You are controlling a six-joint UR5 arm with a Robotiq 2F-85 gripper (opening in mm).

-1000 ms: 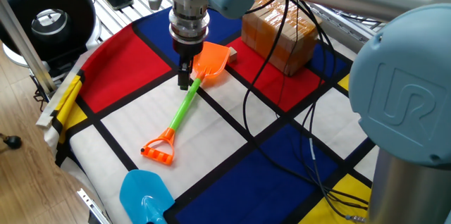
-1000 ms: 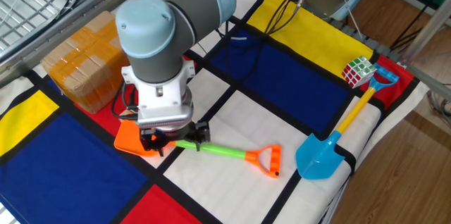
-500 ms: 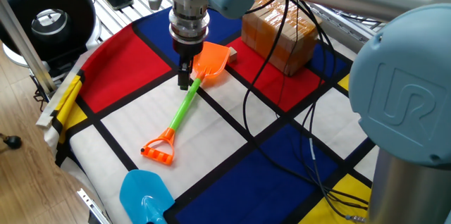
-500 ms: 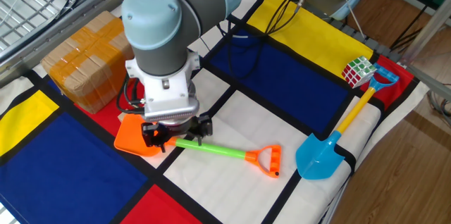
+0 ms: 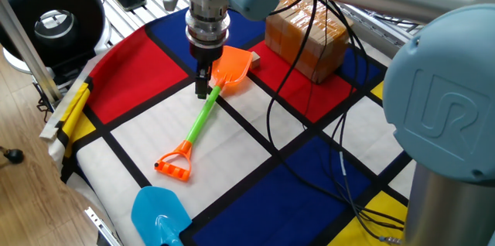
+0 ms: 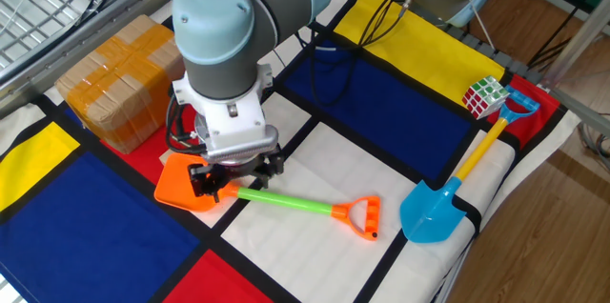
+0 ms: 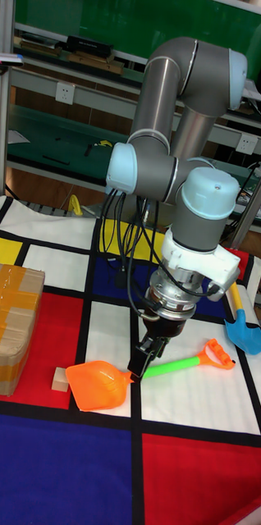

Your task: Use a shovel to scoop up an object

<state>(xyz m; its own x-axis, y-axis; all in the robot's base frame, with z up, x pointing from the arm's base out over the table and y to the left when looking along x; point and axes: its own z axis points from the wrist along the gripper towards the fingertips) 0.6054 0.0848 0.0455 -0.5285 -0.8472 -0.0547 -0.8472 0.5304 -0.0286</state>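
Observation:
The shovel lies flat on the checkered cloth: orange blade (image 6: 179, 187), green shaft (image 6: 286, 203), orange loop (image 6: 363, 218). The tall fixed view shows the same shovel (image 7: 98, 384), and so does one fixed view, where the shovel (image 5: 232, 68) points its blade at the box. My gripper (image 6: 225, 185) (image 5: 204, 85) (image 7: 140, 359) reaches down at the neck where shaft meets blade, its fingers wide apart over the shaft. The object, a tiny pale wooden cube (image 7: 60, 379), rests just left of the blade tip; the cube (image 5: 254, 59) also shows beside the blade. The arm hides it in the other fixed view.
A brown tape-wrapped box (image 6: 119, 79) (image 7: 7, 324) stands close behind the blade. A light blue shovel (image 6: 438, 208) (image 5: 158, 215) and a colour-puzzle cube (image 6: 484, 96) lie near the table's edge. Black cables (image 5: 332, 145) trail across the cloth.
The arm's wrist has barely moved. The fingers stay at the same spot over the shaft, and the shovel has not shifted.

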